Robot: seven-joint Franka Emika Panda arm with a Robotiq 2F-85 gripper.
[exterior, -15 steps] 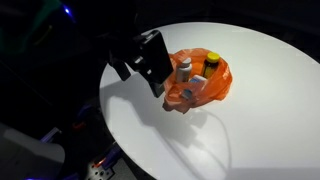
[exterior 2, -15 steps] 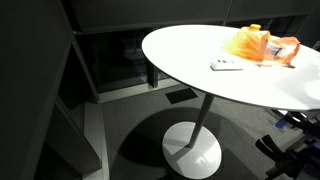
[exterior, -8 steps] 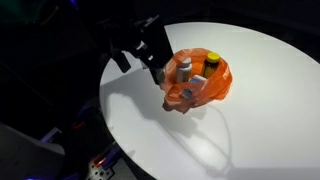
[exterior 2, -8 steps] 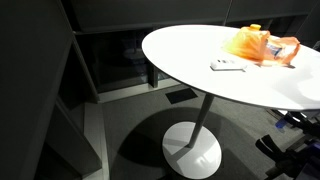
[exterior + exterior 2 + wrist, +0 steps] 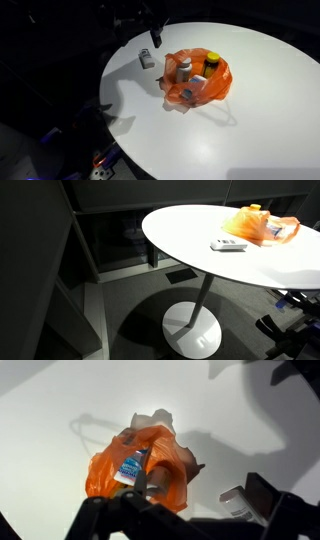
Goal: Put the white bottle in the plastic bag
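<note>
The orange plastic bag (image 5: 198,85) lies open on the round white table (image 5: 240,130). It also shows in the other exterior view (image 5: 255,225) and in the wrist view (image 5: 105,470). A white bottle (image 5: 185,69) stands inside the bag next to a yellow-capped bottle (image 5: 211,61). In the wrist view a small box with a blue label (image 5: 128,465) shows in the bag's mouth. My gripper (image 5: 153,35) hangs above the table's far edge, apart from the bag. Its jaws (image 5: 200,488) are open and empty.
A small flat grey object (image 5: 147,60) lies on the table beside the bag, below my gripper; it shows in both exterior views (image 5: 228,245) and in the wrist view (image 5: 237,503). The table stands on a single pedestal (image 5: 192,330). The surroundings are dark.
My gripper has risen and drawn back from the bag toward the far edge. The small grey object it was covering now shows. The bag and bottles have not moved.
</note>
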